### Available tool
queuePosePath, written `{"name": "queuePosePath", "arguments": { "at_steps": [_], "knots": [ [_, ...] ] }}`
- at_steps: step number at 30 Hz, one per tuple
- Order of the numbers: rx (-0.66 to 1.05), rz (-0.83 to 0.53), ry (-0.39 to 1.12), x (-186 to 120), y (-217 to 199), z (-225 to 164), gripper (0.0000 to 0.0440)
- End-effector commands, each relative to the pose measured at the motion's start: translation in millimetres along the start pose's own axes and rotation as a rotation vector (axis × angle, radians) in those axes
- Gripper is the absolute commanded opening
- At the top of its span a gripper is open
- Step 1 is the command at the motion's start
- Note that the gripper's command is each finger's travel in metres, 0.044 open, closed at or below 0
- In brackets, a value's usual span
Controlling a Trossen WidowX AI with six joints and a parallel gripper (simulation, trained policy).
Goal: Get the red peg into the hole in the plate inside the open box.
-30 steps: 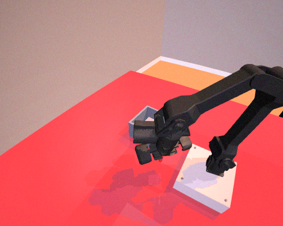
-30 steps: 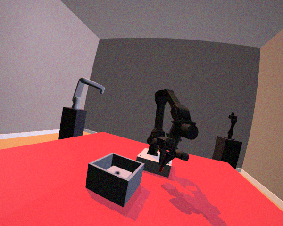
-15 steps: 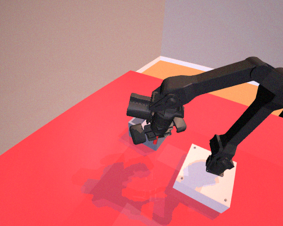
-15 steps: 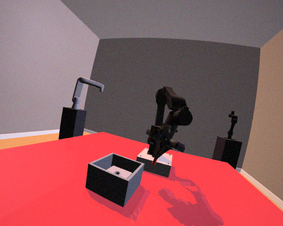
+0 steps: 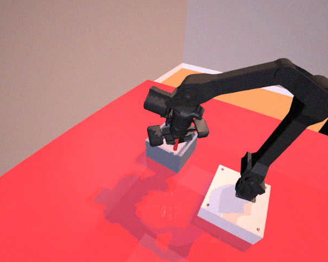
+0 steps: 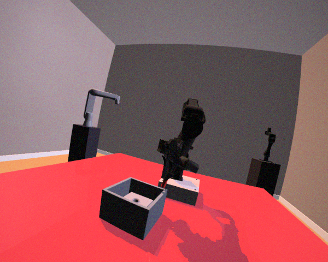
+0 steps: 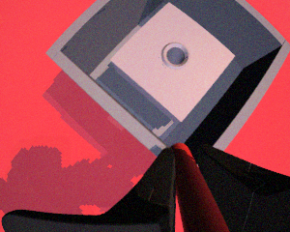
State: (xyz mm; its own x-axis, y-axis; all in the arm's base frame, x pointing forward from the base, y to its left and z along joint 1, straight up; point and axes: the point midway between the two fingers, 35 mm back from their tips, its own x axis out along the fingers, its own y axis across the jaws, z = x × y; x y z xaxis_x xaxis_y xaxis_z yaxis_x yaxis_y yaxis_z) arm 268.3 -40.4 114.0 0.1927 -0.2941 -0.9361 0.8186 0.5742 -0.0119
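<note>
The gripper (image 5: 176, 138) (image 6: 166, 178) (image 7: 186, 149) is shut on the red peg (image 5: 175, 144) (image 6: 164, 183) (image 7: 198, 193), whose lower end sticks out below the fingertips. The peg leans a little and hangs at the box corner nearest the robot base, at about rim height; its exact height over the rim is hard to tell. The open grey box (image 5: 162, 158) (image 6: 124, 211) (image 7: 100, 99) stands upright. The pale plate (image 6: 144, 199) (image 7: 140, 60) lies at its bottom, with the round hole (image 6: 136, 200) (image 7: 175, 54) empty and away from the peg. The arm hides the hole in the top view.
The white base block (image 5: 229, 215) (image 6: 193, 183) under the arm stands on the red table (image 5: 74, 169) (image 6: 59, 211), beside the box toward the robot. The box walls rise around the plate. Two other arms on dark pedestals (image 6: 83, 142) (image 6: 263, 174) stand beyond the table.
</note>
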Motion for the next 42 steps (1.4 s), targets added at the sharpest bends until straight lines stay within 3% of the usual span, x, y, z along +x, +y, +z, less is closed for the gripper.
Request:
{"name": "queuePosePath", "arguments": {
  "at_steps": [1,16,29,35,38,42],
  "knots": [
    [0.021,0.003,-0.002,4.3,-1.3,11.5,0.0000],
    [0.120,0.000,0.000,34.5,-10.5,55.2,0.0002],
    [0.143,-0.017,0.051,71.5,-13.4,64.3,0.0006],
    [0.112,-0.038,0.074,87.6,-15.6,64.1,0.0127],
    [0.091,-0.053,0.085,92.2,-15.3,65.9,0.0141],
    [0.071,-0.055,0.074,95.8,-11.5,77.2,0.0236]
  ]
}}
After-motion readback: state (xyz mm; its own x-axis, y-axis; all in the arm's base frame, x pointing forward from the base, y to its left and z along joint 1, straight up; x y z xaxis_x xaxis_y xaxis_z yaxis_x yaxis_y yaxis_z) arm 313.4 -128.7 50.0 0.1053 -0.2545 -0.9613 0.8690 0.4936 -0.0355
